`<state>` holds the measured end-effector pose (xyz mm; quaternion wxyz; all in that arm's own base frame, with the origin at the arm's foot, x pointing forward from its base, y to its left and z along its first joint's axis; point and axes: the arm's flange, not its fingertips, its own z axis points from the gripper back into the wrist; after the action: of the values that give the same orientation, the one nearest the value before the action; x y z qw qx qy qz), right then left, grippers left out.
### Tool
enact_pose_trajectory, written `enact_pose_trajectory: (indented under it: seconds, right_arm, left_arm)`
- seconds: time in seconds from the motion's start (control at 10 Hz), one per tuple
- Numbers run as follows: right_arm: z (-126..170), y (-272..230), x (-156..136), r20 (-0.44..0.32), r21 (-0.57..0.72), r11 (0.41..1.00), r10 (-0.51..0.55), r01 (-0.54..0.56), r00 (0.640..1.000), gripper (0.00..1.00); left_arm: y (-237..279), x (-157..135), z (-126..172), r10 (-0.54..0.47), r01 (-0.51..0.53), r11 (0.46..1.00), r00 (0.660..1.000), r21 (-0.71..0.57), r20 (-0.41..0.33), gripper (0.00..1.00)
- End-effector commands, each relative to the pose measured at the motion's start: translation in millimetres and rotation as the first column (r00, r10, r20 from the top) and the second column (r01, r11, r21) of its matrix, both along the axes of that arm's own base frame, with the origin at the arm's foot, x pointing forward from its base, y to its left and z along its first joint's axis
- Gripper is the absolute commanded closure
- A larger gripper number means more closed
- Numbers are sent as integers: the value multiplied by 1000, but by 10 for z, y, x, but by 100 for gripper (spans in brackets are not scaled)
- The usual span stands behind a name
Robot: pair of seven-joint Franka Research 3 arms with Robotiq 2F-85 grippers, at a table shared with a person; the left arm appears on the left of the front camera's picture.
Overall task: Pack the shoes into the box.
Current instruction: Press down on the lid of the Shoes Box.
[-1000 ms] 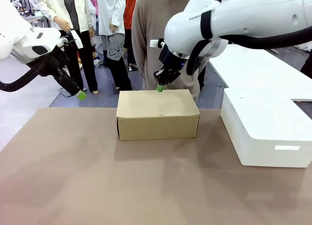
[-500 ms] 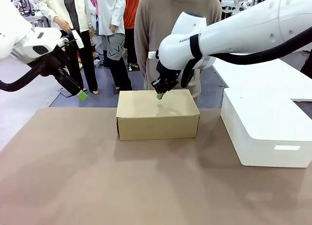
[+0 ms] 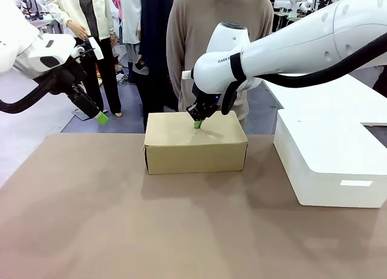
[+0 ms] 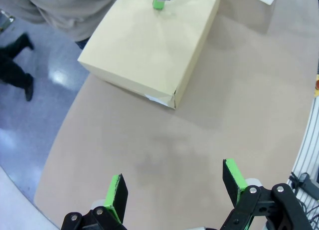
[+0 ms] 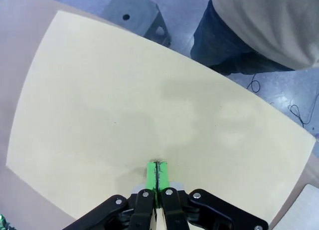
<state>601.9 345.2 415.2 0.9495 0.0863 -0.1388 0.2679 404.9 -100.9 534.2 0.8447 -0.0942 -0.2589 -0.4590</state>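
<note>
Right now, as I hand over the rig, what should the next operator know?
Right gripper: shut, empty, fingertips just above the closed lid of the cardboard shoebox, toward its far edge.
Left gripper: open, empty, held high off the table's left side.
Shoebox: at the table's far middle, lid down flat. A white plastic box sits to its right.
Done: the lid is down.
Left: confirm the shoes are inside, since the closed lid hides them, then retract.
</note>
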Motion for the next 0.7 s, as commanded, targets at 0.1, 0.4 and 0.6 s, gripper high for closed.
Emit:
enact_pose_trajectory:
  seconds: [0.1, 0.4, 0.6]
  right_arm:
    - [555, -122, -237, 24, 13, 999, 30, -30, 999, 100]
    - [720, -266, -524, 16, 39, 997, 70, -71, 997, 100]
    - [827, -389, -785, 36, 47, 994, 98, -99, 995, 100]
  left_arm:
    - [18, -8, 6, 4, -4, 1000, 1000, 8, 6, 0]
    - [18, -8, 6, 4, -4, 1000, 1000, 8, 6, 0]
    - [18, -8, 6, 4, -4, 1000, 1000, 8, 6, 0]
